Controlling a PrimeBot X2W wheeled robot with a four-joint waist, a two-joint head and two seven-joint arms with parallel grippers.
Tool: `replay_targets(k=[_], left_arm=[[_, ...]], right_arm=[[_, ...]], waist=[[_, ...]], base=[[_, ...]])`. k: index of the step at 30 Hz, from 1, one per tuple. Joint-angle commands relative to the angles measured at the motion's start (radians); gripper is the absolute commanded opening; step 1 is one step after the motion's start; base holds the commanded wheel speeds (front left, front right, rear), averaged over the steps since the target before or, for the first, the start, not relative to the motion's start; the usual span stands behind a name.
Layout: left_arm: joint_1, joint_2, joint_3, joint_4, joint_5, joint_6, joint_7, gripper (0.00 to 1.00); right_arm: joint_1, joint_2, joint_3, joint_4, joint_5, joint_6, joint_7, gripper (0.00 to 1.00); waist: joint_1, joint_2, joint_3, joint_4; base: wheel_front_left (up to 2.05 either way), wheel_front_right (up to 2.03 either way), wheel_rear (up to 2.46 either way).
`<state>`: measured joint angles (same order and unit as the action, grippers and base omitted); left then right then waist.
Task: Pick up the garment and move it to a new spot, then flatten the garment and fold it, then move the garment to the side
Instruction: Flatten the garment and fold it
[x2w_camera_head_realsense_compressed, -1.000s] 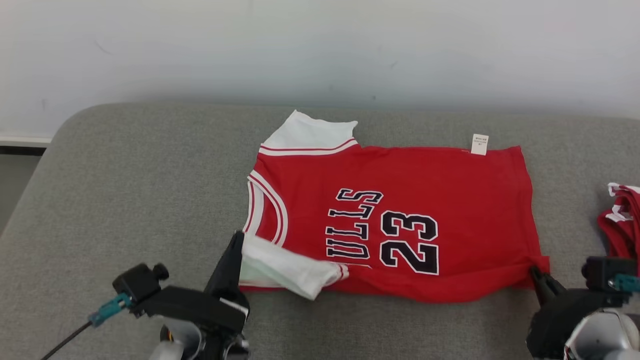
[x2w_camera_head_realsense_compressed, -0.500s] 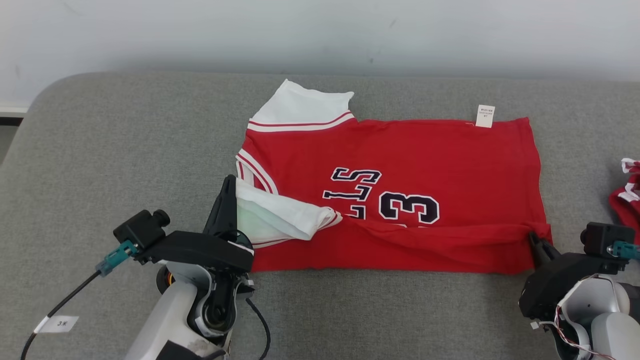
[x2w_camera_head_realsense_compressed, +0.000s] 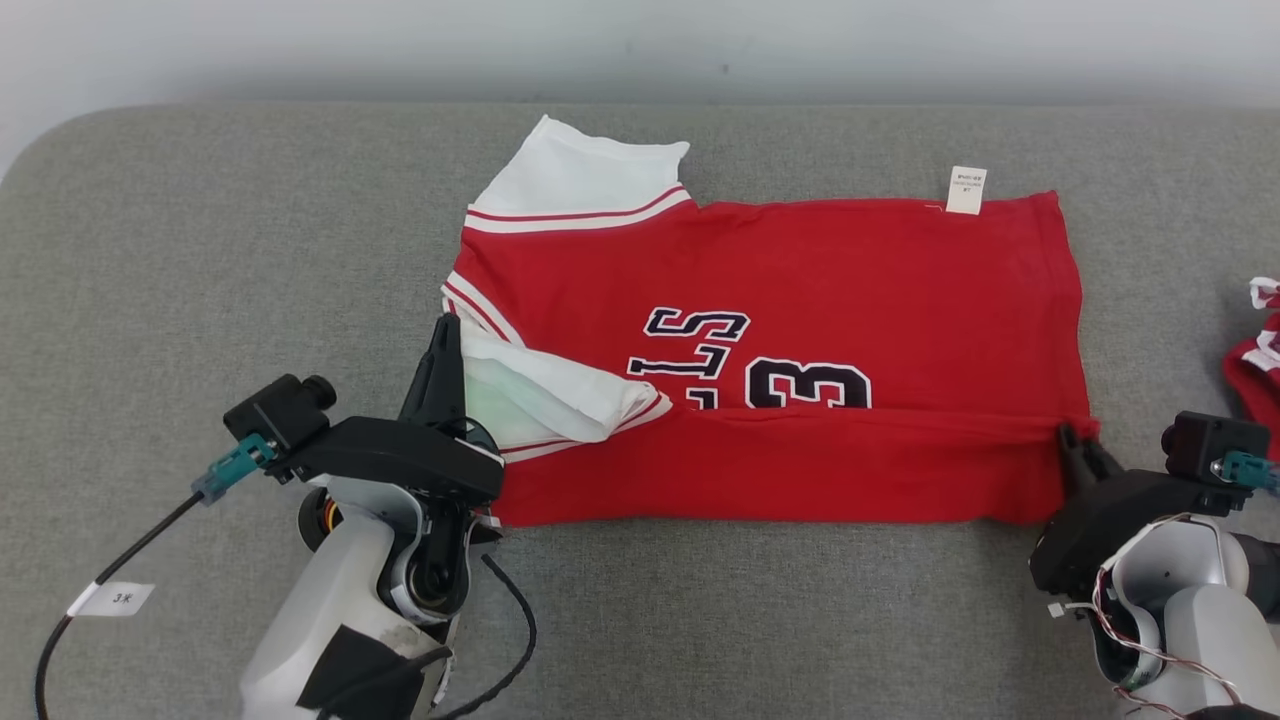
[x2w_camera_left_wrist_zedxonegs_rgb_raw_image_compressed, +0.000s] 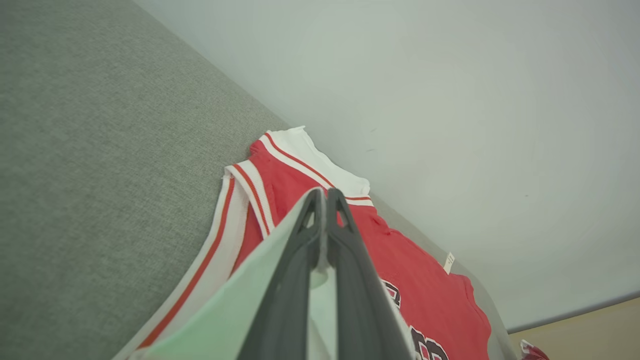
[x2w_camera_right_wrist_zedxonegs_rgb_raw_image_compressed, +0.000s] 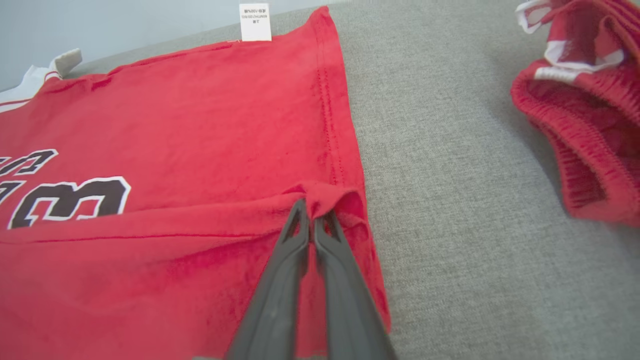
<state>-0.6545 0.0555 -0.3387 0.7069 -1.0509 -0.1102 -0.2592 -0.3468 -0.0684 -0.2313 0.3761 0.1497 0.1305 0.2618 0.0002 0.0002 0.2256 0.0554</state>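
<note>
Holding the garment (x2w_camera_head_realsense_compressed: 800, 270) pinched tight, left hand (x2w_camera_head_realsense_compressed: 443, 325) at the white sleeve (x2w_camera_head_realsense_compressed: 560, 400), right hand (x2w_camera_head_realsense_compressed: 1066, 432) at the hem corner (x2w_camera_right_wrist_zedxonegs_rgb_raw_image_compressed: 340, 197); near edge drawn farther over the number (x2w_camera_head_realsense_compressed: 800, 385) than a second ago.

Tabletop (x2w_camera_head_realsense_compressed: 200, 250): grey woven fabric cover, far-left corner rounded. Wall (x2w_camera_head_realsense_compressed: 640, 40): plain off-white, runs along the tabletop's far edge, a few small dark specks on it. Crumpled red cloth bundle (x2w_camera_head_realsense_compressed: 1262, 370) with white trim and a ribbed red band lies at the tabletop's right end, cut off by the head view's edge. Tan floor strip (x2w_camera_left_wrist_zedxonegs_rgb_raw_image_compressed: 575, 325) shows beyond the tabletop's end, under a dark skirting line.
</note>
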Motion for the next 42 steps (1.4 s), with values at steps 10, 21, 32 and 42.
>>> replay_targets(k=[10, 21, 32, 42], left_arm=[[0.018, -0.003, 0.074, 0.033, 0.154, 0.015, -0.006, 1.0], [0.213, 0.072, -0.014, -0.007, 0.522, 0.078, -0.006, 1.0], [0.162, 0.092, -0.112, 0.102, 0.639, 0.172, 0.088, 1.0], [0.119, 0.059, -0.153, 0.187, 0.632, 0.149, 0.189, 0.45]], right_arm=[[-0.043, 0.013, 0.009, 0.064, 0.013, 0.0, -0.132, 1.0], [0.102, -0.006, -0.037, -0.009, -0.028, 0.0, -0.014, 1.0], [0.067, 0.009, -0.05, -0.028, -0.106, 0.0, 0.158, 1.0], [0.009, 0.018, -0.064, 0.049, -0.167, 0.0, 0.26, 0.91]], waist=[[-0.0002, -0.0002, -0.036, -0.003], [-0.0002, -0.0002, -0.09, 0.003], [-0.0002, -0.0002, -0.04, -0.002], [-0.0002, -0.0002, -0.005, 0.009]], base=[[0.0, 0.0, 0.0], [0.0, 0.0, 0.0], [0.0, 0.0, 0.0], [0.0, 0.0, 0.0]])
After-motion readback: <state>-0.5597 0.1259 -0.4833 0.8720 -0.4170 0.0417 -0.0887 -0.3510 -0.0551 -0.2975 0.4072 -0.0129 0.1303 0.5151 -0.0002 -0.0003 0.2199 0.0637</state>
